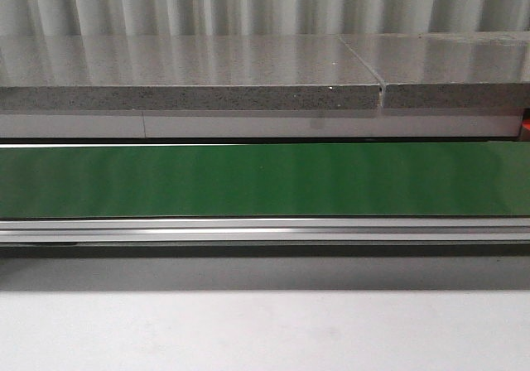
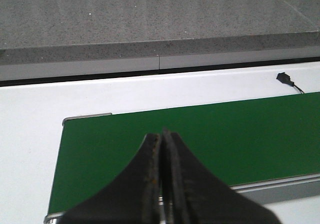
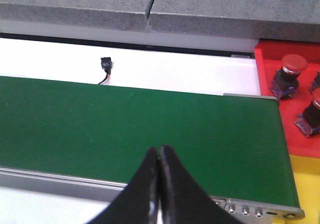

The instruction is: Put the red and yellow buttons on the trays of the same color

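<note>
Grey stone ledge (image 1: 190, 85) behind, bare green conveyor belt (image 1: 265, 180) in front — both hands, left hand (image 2: 161, 134) and right hand (image 3: 160, 149), hover closed and empty, apparently waiting; red-capped push buttons (image 3: 292, 64) already sit in the red plastic tray (image 3: 267, 64) at the belt's end.

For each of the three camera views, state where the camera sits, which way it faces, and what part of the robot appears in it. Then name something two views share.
Front view: faces forward over the table at the green conveyor belt and grey stone ledge; no robot part shows.
Left wrist view: on the left arm, looking past the shut left gripper at the belt's end.
Right wrist view: on the right arm, looking past the shut right gripper at the belt's other end, with the red tray holding red buttons.
Shared: both wrist views show the small black connector.
</note>
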`<state>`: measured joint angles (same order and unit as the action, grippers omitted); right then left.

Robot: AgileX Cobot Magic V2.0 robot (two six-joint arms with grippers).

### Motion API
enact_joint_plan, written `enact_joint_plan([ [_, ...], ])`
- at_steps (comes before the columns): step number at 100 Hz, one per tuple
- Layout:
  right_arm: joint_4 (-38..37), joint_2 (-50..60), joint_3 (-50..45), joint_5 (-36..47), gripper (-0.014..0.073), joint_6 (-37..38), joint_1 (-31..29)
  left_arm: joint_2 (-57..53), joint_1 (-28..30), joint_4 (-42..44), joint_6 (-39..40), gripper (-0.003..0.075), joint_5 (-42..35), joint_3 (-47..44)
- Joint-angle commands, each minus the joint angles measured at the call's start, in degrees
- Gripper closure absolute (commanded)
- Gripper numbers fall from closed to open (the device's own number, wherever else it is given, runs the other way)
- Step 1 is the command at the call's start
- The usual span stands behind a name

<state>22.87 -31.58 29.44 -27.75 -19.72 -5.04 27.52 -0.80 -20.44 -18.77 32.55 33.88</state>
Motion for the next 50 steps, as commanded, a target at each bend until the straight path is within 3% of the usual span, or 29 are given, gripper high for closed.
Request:
enact_joint_plan([
  [1, 0.8, 0.3, -1.1, 10.0, 0.0713, -0.6, 2.7, 0.2, -0.3, -1.3, 0.2, 0.0740, -4.3, 1.4],
  [18, 0.8, 0.8, -5.0, 19.7, 0.0713, -0.6, 6.3, 0.2, -0.3, -1.3, 0.2, 0.0740, -4.3, 1.4],
  [50, 0.8, 0.9, -5.5, 21.0, 0.0713, -0.4, 6.5, 0.2, -0.3, -1.3, 0.2, 0.0740, -4.3, 1.4],
])
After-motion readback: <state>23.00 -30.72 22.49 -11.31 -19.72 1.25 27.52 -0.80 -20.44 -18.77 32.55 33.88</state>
